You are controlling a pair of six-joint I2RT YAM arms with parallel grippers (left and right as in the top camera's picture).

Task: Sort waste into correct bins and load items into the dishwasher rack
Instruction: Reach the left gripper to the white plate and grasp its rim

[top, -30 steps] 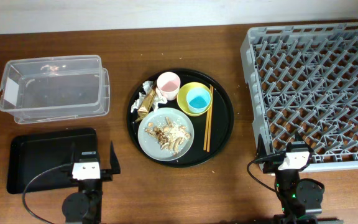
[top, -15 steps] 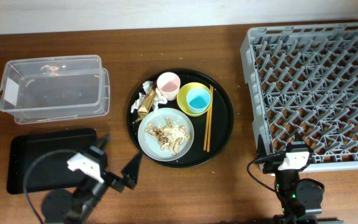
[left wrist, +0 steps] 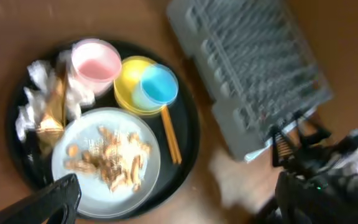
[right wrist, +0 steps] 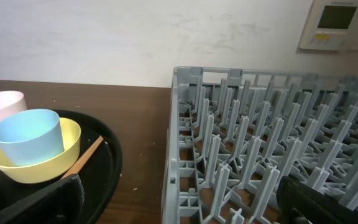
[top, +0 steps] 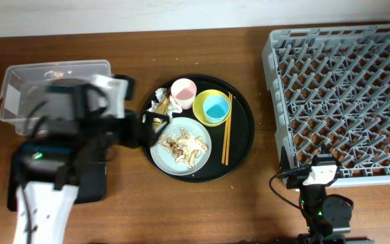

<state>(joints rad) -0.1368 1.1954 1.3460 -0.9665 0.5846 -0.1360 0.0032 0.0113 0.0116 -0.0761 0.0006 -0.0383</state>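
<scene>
My left pincer point(top: 146, 127) hangs with its jaws wide apart over the left rim of the round black tray point(top: 239, 146), empty, high above the crumpled napkins point(top: 161, 100) and brownish wrapper point(top: 157, 116). My right pincer point(top: 323, 169) is also apart and empty, parked well right of that tray by the near wall of the dishwasher rack point(top: 344, 88).

On the tray sit the plate point(top: 181, 159) with food scraps point(top: 183, 146), the pink cup point(top: 183, 89), and the yellow bowl point(top: 200, 102) holding the light-blue cup point(top: 216, 108). The chopsticks point(top: 226, 135) lie along the tray's right side.

My worry is speed. The left arm shows blurred, and if it overshoots, a finger could catch the plate rim and scatter scraps across the tray or tabletop. A wide grab at the napkins might also nudge the pink cup over.

A second ago the left arm sat folded at the tabletop's near edge, left of the tray. It has since swung up across the shallow black tray point(top: 92, 184) and clear tub point(top: 19, 85). The right arm and all the dishes are unchanged.
</scene>
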